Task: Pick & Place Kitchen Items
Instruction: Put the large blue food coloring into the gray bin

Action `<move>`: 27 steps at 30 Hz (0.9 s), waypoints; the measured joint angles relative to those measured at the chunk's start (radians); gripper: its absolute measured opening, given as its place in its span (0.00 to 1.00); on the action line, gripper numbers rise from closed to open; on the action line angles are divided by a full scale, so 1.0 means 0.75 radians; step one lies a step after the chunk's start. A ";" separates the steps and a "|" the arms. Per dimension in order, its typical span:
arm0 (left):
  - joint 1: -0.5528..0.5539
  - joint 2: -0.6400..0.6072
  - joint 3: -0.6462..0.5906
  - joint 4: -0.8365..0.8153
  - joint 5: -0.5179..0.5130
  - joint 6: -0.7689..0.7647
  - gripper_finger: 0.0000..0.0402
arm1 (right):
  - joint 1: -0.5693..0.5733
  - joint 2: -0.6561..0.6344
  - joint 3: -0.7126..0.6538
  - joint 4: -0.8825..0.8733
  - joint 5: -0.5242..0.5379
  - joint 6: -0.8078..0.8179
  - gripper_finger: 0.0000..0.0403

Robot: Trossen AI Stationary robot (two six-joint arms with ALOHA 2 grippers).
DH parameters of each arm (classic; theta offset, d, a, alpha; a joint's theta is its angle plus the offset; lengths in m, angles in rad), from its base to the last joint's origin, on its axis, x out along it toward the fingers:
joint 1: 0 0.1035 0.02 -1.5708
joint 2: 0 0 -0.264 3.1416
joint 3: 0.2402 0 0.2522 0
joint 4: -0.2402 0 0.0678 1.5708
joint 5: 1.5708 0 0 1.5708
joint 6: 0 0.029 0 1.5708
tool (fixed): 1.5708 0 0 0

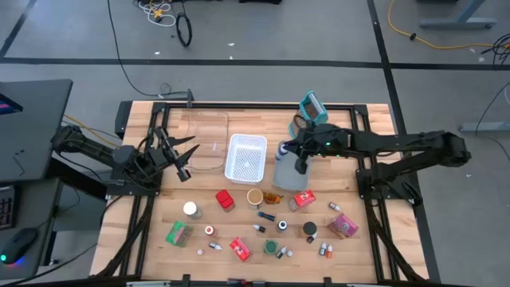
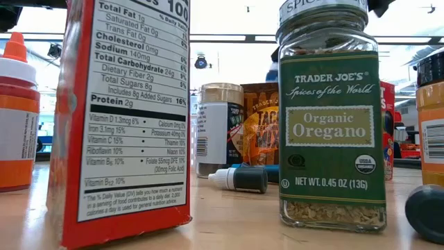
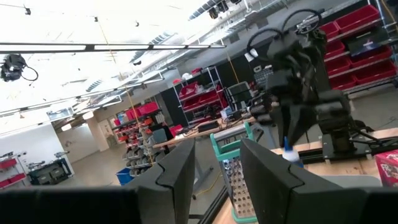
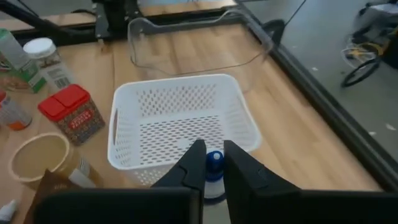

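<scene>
Floor of grey concrete [image 1: 263, 48] with taped lines and loose cables surrounds my wooden table [image 1: 207, 239]. Beyond my right gripper [image 4: 210, 163] lies the white basket [image 4: 180, 124]; beneath it, the grey bin [image 1: 288, 171]. Its fingers pinch a small blue-capped white bottle [image 4: 214, 171]. The left gripper [image 3: 214, 171] hangs spread, empty, at the far side; packets and jars scatter nearer me.

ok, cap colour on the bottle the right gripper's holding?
Blue cap on the bottle, between the right gripper fingers; right wrist view shows it best.
</scene>
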 joint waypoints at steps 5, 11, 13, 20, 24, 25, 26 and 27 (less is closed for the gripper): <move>0.000 0.000 0.000 0.000 0.000 0.000 0.34 | -0.001 -0.118 0.001 -0.163 0.146 0.032 0.10; 0.000 0.000 0.000 0.001 0.001 0.010 0.34 | -0.024 -0.062 -0.039 -0.268 0.180 0.140 0.10; 0.000 0.000 0.000 0.013 0.001 0.016 0.34 | -0.031 -0.024 -0.071 -0.212 0.176 0.147 0.10; 0.000 0.000 0.000 0.048 0.001 0.042 0.34 | -0.078 0.136 -0.149 0.097 0.189 0.162 0.10; 0.000 0.000 0.000 0.059 0.011 0.059 0.34 | -0.113 0.244 -0.149 0.128 0.185 0.146 0.10; 0.000 0.000 0.000 0.061 0.011 0.066 0.34 | -0.123 0.268 -0.149 0.134 0.177 0.146 0.10; 0.000 0.000 0.000 0.061 0.010 0.073 0.34 | -0.132 0.290 -0.149 0.145 0.177 0.146 0.10; 0.000 0.000 0.000 0.061 0.010 0.081 0.34 | -0.139 0.310 -0.149 0.161 0.176 0.145 0.10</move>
